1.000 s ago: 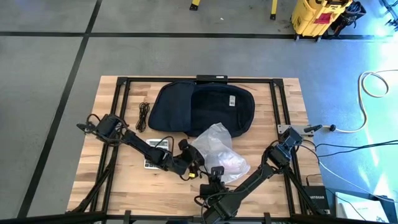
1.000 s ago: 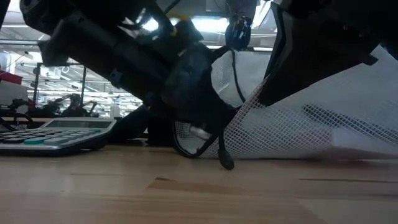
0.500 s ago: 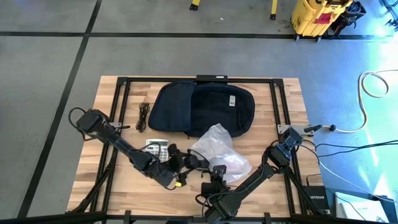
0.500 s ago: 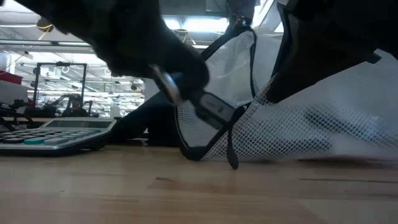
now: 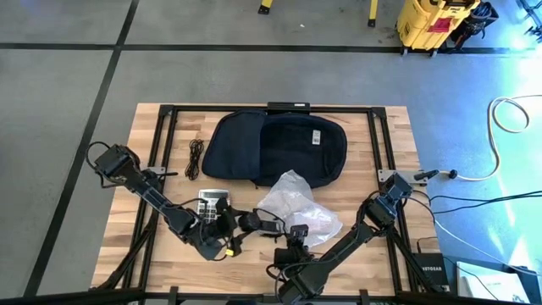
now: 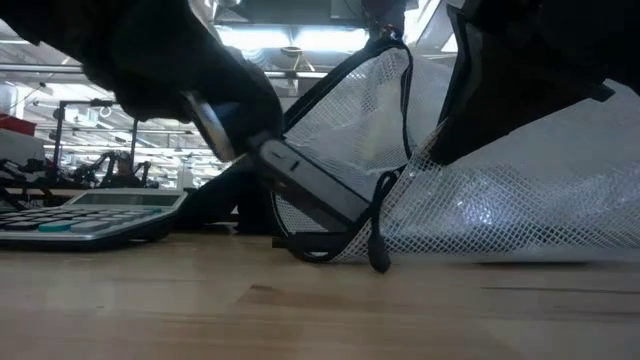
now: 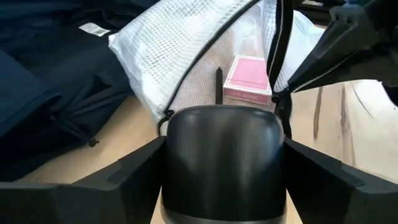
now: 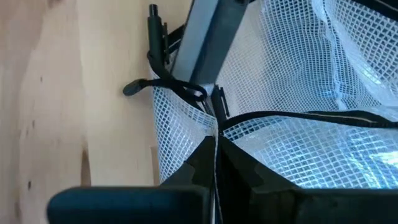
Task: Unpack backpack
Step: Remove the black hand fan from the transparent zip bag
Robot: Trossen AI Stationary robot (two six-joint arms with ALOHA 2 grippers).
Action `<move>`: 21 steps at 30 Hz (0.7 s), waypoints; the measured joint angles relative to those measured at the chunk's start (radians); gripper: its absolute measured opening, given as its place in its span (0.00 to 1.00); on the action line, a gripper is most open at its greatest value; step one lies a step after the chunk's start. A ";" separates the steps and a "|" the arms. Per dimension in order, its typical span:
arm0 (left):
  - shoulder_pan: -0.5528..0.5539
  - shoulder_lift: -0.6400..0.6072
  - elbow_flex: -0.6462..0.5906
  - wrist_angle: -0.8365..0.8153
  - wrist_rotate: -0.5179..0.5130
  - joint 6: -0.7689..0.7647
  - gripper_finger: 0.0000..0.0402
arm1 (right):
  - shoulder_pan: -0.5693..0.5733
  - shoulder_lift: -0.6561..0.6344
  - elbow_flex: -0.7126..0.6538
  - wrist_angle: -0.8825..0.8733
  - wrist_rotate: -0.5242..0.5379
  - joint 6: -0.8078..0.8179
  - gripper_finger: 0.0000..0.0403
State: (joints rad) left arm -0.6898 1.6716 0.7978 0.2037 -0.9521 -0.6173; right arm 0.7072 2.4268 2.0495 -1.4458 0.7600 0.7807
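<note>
The dark navy backpack [image 5: 275, 146] lies open at the table's far middle. In front of it a white mesh pouch [image 5: 295, 203] rests on the wood, its black-edged mouth [image 6: 330, 110] toward the left. A pink box [image 7: 248, 77] and a pen [image 7: 219, 84] show inside it. My left gripper [image 5: 240, 225] is at the mouth, shut on a dark flat device [image 7: 222, 158]. My right gripper [image 5: 294, 231] is shut on the pouch's edge from the near side. My left gripper pinches the device's two long sides [image 7: 166, 163] between its fingers, at the end away from the pouch. The fingers lie along it, coming from the table's left and slanting a little downward. The device is tilted, its lower end [image 6: 345, 205] at the pouch's mouth. My right gripper pinches the pouch's black zip edge [image 8: 214, 132] between its shut fingers, close to the zip pull. It comes from the near right, slanting down. The edge is raised and the mouth stands open, while the pouch's body lies on the table.
A calculator [image 5: 212, 204] lies just left of my left gripper, also seen in the low view [image 6: 90, 214]. A coiled dark cable [image 5: 196, 158] lies left of the backpack. Bare wood stretches along the near edge and the right side.
My left gripper has moved toward the table's left and risen a little, away from the pouch. The dark device has come with it, drawn out of the mouth until only its far end stays there. The pouch's mouth has lifted and spread wider.
</note>
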 joint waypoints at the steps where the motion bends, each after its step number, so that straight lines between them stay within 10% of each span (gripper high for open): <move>1: -0.006 -0.009 0.000 -0.019 -0.010 -0.005 0.69 | 0.000 0.000 0.000 -0.002 0.000 0.000 0.00; 21: -0.157 -0.181 -0.011 -0.541 -0.154 -0.368 0.69 | 0.000 0.000 0.000 -0.026 0.008 0.027 0.00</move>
State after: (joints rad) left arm -0.8465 1.4902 0.7869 -0.3369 -1.1060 -0.9854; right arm 0.7071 2.4264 2.0495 -1.4715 0.7677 0.8081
